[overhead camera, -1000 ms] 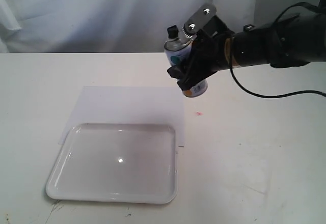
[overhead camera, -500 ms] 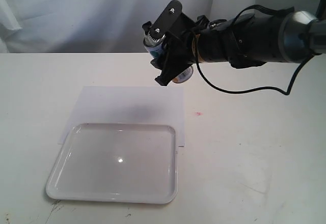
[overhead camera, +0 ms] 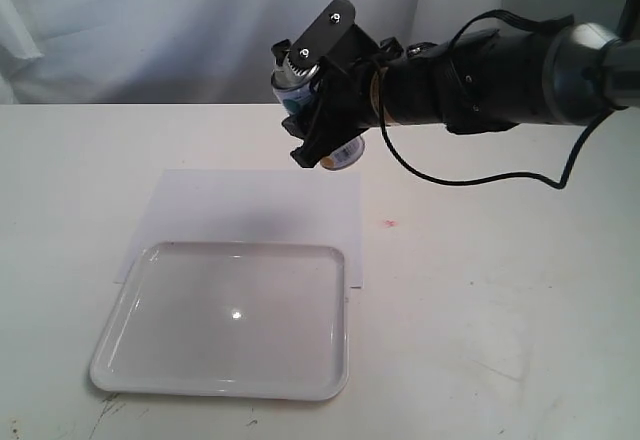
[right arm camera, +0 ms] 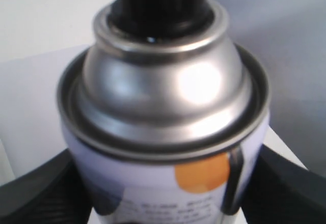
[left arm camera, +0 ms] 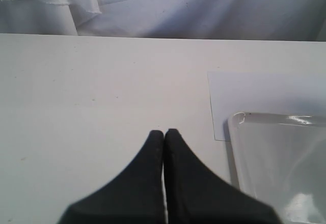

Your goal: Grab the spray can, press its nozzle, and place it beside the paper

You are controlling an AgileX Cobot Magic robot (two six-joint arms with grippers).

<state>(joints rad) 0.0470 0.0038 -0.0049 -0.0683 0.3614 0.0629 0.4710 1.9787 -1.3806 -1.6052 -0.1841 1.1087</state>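
Observation:
The spray can (overhead camera: 296,88) hangs tilted in the air above the far right part of the paper (overhead camera: 250,205), with my right gripper (overhead camera: 326,120) shut on its body. Its black nozzle (overhead camera: 283,52) points up and to the left. In the right wrist view the can (right arm camera: 168,178) fills the frame: silver dome, black nozzle (right arm camera: 163,0), an orange dot on the label, and a black finger (right arm camera: 293,186) on each side. My left gripper (left arm camera: 164,132) is shut and empty over bare table, left of the paper (left arm camera: 254,89).
A glossy white tray (overhead camera: 110,345) with a raised rim lies on the near part of the paper; its rim (left arm camera: 235,132) shows in the left wrist view. A small red mark (overhead camera: 389,224) sits on the table right of the paper. White cloth hangs behind.
My right arm has carried the can leftwards, from right of the paper to above its far right part. The can stays gripped. The paper and tray have not moved.

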